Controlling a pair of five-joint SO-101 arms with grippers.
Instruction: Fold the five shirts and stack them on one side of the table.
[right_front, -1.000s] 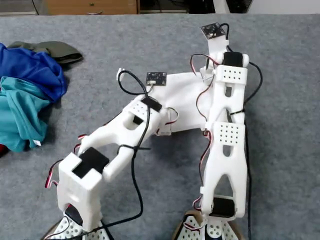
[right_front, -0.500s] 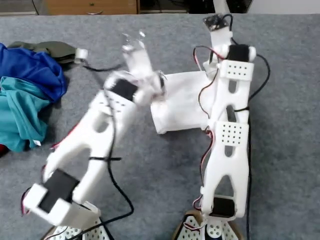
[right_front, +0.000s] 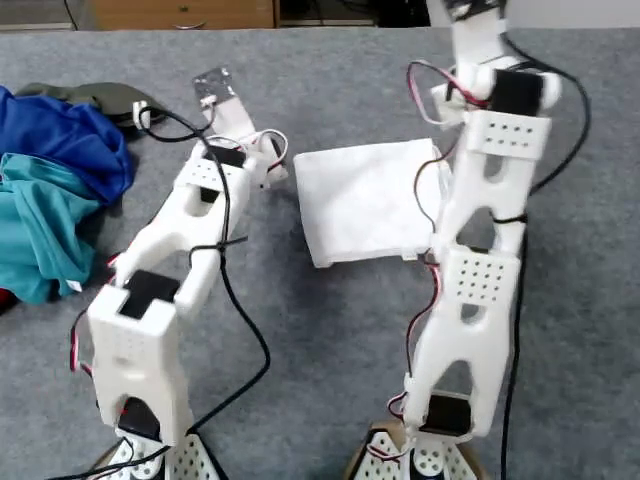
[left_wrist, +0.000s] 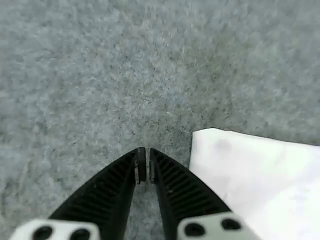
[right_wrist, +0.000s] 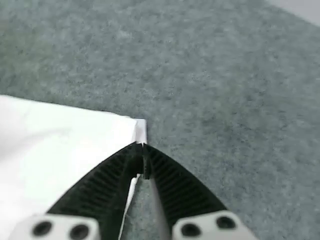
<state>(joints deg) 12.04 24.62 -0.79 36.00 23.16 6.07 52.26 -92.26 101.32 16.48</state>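
From above: white shirt (right_front: 365, 200) folded into a rectangle, flat on the grey table (right_front: 320, 340), about mid-table and toward the far side. Left of it, the left arm (right_front: 170, 260), stretched away from the near edge, with the left gripper (right_front: 272, 160) just beside the shirt's far left corner. Right of it, the right arm (right_front: 480, 250), reaching toward the far edge and overlapping the shirt's right border. At the far left, well apart from the white shirt, a loose heap: blue shirt (right_front: 65, 140) over a teal shirt (right_front: 40, 225), an olive shirt (right_front: 115, 100) behind them, a sliver of red (right_front: 4, 297) at the very edge (too little showing to name). From the left wrist: left gripper (left_wrist: 143, 167) with jaws pressed together, nothing between them, over bare grey cloth, and a corner of the white shirt (left_wrist: 260, 175) just beside the tips, not touching. From the right wrist: right gripper (right_wrist: 142, 160) likewise closed, tips right at a corner of the white shirt (right_wrist: 60, 145), a thin white edge visible beneath the fingers. Not pinching cloth, merely above it.
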